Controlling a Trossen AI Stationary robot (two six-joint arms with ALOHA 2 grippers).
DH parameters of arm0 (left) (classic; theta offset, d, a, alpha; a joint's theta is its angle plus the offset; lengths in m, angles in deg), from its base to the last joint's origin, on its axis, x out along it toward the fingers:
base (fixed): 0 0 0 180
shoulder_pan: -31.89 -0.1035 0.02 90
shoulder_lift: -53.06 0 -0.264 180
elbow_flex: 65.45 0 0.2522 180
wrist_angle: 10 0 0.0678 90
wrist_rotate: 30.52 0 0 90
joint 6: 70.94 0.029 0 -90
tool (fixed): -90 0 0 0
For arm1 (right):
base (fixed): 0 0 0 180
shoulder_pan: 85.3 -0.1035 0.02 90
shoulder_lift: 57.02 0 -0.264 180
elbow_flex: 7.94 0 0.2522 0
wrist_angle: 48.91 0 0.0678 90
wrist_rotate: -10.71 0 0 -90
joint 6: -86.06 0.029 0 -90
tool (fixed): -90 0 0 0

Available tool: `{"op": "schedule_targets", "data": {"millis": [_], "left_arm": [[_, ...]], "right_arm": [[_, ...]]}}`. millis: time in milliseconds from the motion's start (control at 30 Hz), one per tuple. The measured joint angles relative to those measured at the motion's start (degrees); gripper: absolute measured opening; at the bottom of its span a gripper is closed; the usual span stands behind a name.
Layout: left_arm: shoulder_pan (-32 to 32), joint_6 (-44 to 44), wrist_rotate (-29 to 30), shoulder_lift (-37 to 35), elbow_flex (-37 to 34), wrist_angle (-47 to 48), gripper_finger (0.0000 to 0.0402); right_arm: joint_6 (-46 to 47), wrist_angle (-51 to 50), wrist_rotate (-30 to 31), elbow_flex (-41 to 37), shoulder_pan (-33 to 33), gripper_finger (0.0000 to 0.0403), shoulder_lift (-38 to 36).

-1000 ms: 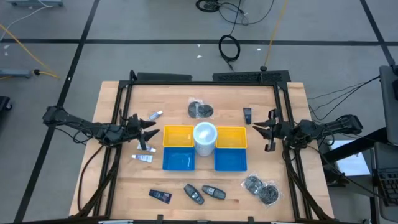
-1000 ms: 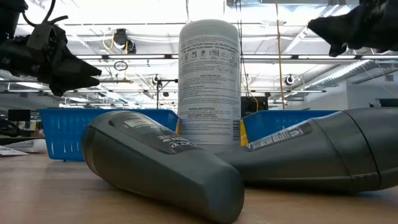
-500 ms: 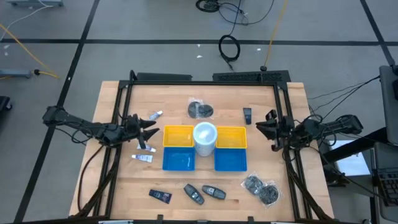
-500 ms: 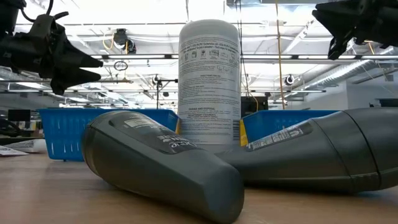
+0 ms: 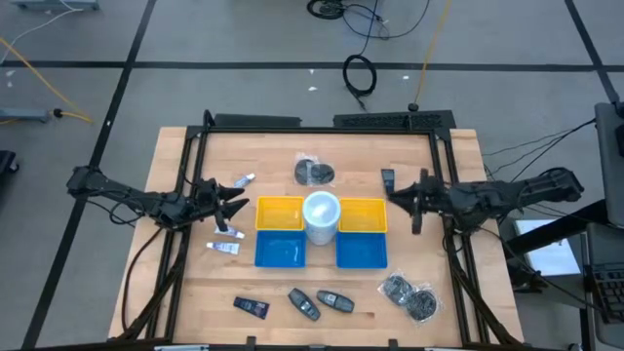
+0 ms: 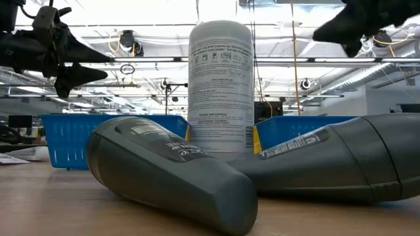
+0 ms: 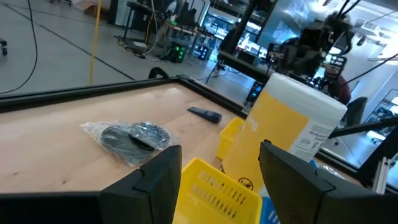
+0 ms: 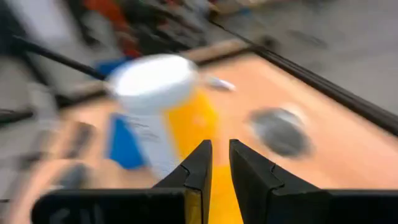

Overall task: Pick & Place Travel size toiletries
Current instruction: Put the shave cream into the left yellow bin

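On the left part of the table (image 5: 195, 292): three small white tubes (image 5: 226, 248), all loose, none lifted yet. One near the far edge, one lying flat beside the bins, one flat just beside the blue bin (image 5: 280, 251). Hovering above them, left gripper (image 5: 237, 202), fingers spread and empty, seemingly poised to choose a tube. Across the bins and the white canister (image 5: 321, 216), right gripper (image 5: 394, 196), fingers nearly together, holding nothing visible, moving quickly. Elsewhere on pale wood: black fobs (image 5: 304, 304) along the near edge, bagged metal bits (image 5: 409, 295). Beyond, grey floor, cables, an open workshop.
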Motion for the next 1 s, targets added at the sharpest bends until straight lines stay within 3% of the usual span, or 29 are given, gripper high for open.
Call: {"op": "schedule_targets", "data": {"millis": [100, 333, 667, 833, 1000], "left_arm": [[0.0, -0.26, 2.1, 0.0, 0.0, -0.06, 0.0214], [0.0, -3.32, 5.6, 0.02, 0.0, -0.09, 0.0214], [0.0, -2.56, 5.63, 3.23, 0.0, -6.99, 0.0214], [-0.03, -4.0, 5.7, 6.99, 0.0, -7.6, 0.0214], [-0.11, -4.35, 6.57, 10.29, 0.0, -10.33, 0.0214]], "right_arm": [[5.41, -14.42, 5.0, 7.08, 1.94, 0.0047, 4.18], [13.43, -32.08, -0.65, 15.88, 13.39, 0.0072, 12.26], [12.61, -31.7, -18.26, 16.25, 30.37, 0.0196, 25.38], [10.18, -30.11, -19.61, 16.25, 33.73, 0.023, 29.97], [10.4, -28.69, -19.73, 16.25, 35.37, 0.024, 33.29]]}}
